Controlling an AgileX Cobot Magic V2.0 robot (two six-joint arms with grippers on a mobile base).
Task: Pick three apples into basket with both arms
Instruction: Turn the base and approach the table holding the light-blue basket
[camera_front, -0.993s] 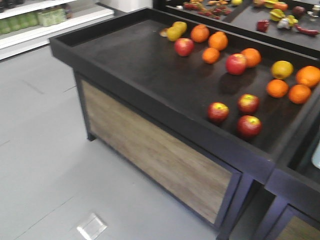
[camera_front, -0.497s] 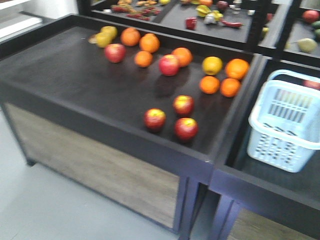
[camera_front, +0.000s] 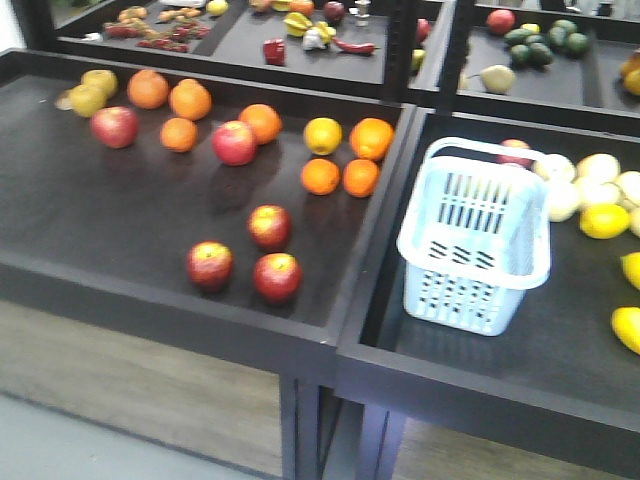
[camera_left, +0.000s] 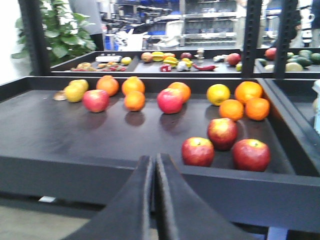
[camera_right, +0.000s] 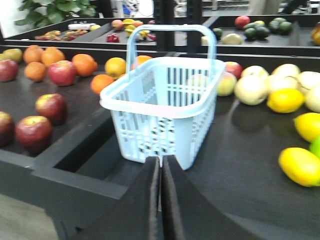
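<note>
Nothing done: three apples (camera_left: 222, 133) on surface (camera_left: 75, 135), ahead-right of left end effector (camera_left: 153, 159), clenched, empty. Basket (camera_right: 160, 107) just ahead of right end effector (camera_right: 161, 160), also clenched, empty; no apples inside.

Bright, even overhead light fills all three views. The front view is soft with motion blur, and the pale basket (camera_front: 475, 240) nearly washes out. The apples (camera_front: 269, 226) cast faint, diffuse shadows on the matte black counter (camera_front: 120, 230). In the wrist views the left gripper (camera_left: 152, 160) and right gripper (camera_right: 161, 160) loom out of focus, and the upper left corners glare white.
</note>
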